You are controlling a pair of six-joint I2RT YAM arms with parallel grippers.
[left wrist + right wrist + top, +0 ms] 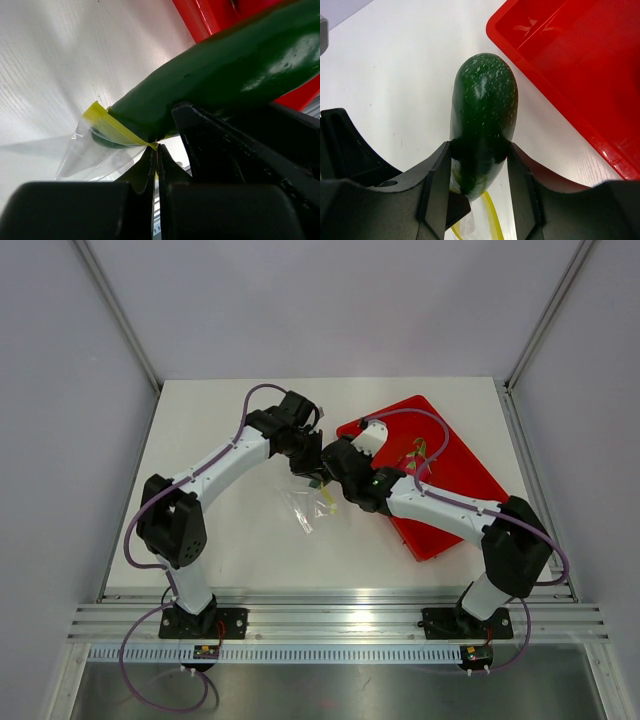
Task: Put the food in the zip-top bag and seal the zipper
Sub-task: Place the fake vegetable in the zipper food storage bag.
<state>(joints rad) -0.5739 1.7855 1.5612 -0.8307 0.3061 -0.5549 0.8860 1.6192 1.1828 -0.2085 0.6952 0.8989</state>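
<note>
In the top view the left arm reaches from the lower left up toward the middle of the white surface, where both wrists meet just above the zip-top bag, which hangs from the left hand above the surface. The left hand is clenched, its fingers pressed together on the yellow-green zipper at the bag's mouth. In the left wrist view the clear plastic hangs to the lower left of that pinch. There the food, dark green and glossy, has its long axis sloping from lower left to upper right. Its lower-left end sits at the bag's mouth, just behind the zipper, and its other end runs out toward the upper right corner in front of the red tray. The right hand grasps the food across its girth, one finger on each side. In the right wrist view the food's axis runs up the frame away from the camera, with its speckled, rounded end at top centre over bare surface. The tray fills the upper right, apart from the food.
</note>
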